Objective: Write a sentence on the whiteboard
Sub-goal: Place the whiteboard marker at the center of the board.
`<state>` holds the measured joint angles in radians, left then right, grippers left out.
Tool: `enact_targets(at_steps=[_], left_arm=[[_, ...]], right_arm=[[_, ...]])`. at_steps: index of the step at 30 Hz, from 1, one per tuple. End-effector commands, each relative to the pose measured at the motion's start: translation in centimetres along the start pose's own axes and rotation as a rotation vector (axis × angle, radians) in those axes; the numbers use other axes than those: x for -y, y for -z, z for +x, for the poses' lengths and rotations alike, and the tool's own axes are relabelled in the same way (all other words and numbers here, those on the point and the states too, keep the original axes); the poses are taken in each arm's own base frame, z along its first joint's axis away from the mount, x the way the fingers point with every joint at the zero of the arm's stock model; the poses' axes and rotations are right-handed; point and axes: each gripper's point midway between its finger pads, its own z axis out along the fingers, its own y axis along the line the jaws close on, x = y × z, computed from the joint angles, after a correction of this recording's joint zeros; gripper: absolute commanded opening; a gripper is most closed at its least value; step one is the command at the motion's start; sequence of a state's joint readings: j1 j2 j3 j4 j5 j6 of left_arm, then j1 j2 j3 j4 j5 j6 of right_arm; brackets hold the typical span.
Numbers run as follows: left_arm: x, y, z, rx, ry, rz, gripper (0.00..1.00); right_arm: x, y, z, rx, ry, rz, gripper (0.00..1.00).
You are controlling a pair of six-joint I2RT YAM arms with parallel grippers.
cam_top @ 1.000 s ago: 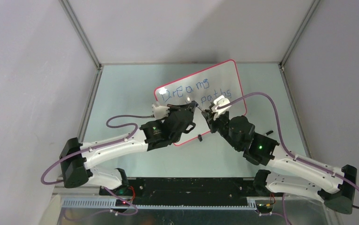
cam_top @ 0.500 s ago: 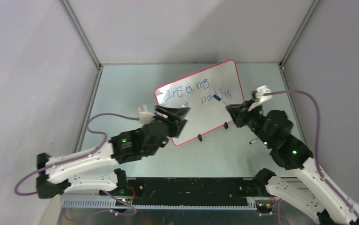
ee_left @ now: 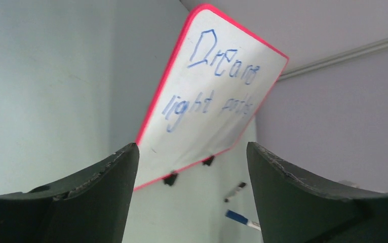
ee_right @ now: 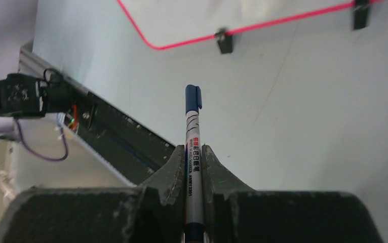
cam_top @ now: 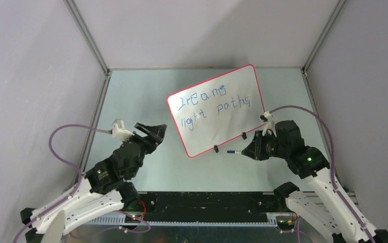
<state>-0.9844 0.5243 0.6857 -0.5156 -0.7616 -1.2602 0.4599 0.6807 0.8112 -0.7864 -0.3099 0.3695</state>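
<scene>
Surface [cam_top: 131, 96]: grey-green, walled. Whiteboard [cam_top: 222, 129]: propped on two black clip feet [cam_top: 216, 149], right of centre, nearer the far edge. Sentence [cam_top: 213, 101]: blue, two lines, "Dreams light paths", legible overhead and from the left wrist; the right wrist shows only rim and feet. Left gripper [ee_left: 190, 149]: fingers spread wide, empty. Right gripper [ee_right: 193, 149]: fingers clamped on a blue marker [ee_right: 192, 114], whose printed label is readable only there.

A pale grey-green table [cam_top: 131, 96] is enclosed by plain lilac-grey walls [cam_top: 25, 76], joined at aluminium corner struts [cam_top: 86, 36].
</scene>
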Motion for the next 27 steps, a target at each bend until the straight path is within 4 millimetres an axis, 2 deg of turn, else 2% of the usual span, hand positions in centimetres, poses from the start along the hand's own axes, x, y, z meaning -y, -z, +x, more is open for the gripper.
enact_targets(at_steps=[1,4,5,6,9,11,13,14,16,22,25,27], left_arm=[[-0.2,-0.7,-0.8,0.048,-0.334,0.156,0.83],[-1.7,-1.4,-0.1,0.010,-0.404,0.166,0.87],[-2.3,-1.8,-0.6,0.023,-0.412,0.143,0.89],[-2.9,-2.1,-0.1,-0.006,-0.442,0.135,0.90],[-4.3,-3.3,-0.5,-0.012,-0.480,0.082,0.94],[-5.2,-4.0,-0.8,-0.014,-0.505,0.044,0.95],[-6.0,-4.6,-1.3,-0.004,-0.519,0.011,0.96],[-6.5,-4.9,-1.8,0.009,-0.526,-0.014,0.97],[-7.2,-5.1,-2.5,0.037,-0.538,-0.050,0.99],[-9.2,-4.9,-5.7,0.196,-0.573,-0.174,0.99],[-10.6,-4.5,-7.6,0.298,-0.607,-0.262,0.99],[-11.2,-4.2,-8.6,0.347,-0.625,-0.309,0.99]], right_arm=[[-1.7,-1.8,1.8,-0.127,-0.091,-0.121,0.00],[-1.4,-4.0,3.3,-0.207,-0.168,-0.148,0.00],[-1.5,-4.6,2.8,-0.191,-0.173,-0.169,0.00],[-1.4,-5.2,3.6,-0.228,-0.207,-0.183,0.04],[-0.6,-6.3,3.3,-0.223,-0.244,-0.188,0.16],[0.7,-6.8,3.3,-0.218,-0.264,-0.151,0.26],[1.7,-7.0,3.0,-0.199,-0.274,-0.114,0.57],[2.2,-6.9,2.8,-0.181,-0.274,-0.092,0.88],[3.2,-6.6,1.9,-0.127,-0.270,-0.045,0.98],[7.2,-4.2,-2.9,0.125,-0.230,0.193,0.99],[9.5,-1.9,-5.5,0.298,-0.195,0.342,0.99],[11.1,-0.5,-6.5,0.371,-0.191,0.449,0.99]])
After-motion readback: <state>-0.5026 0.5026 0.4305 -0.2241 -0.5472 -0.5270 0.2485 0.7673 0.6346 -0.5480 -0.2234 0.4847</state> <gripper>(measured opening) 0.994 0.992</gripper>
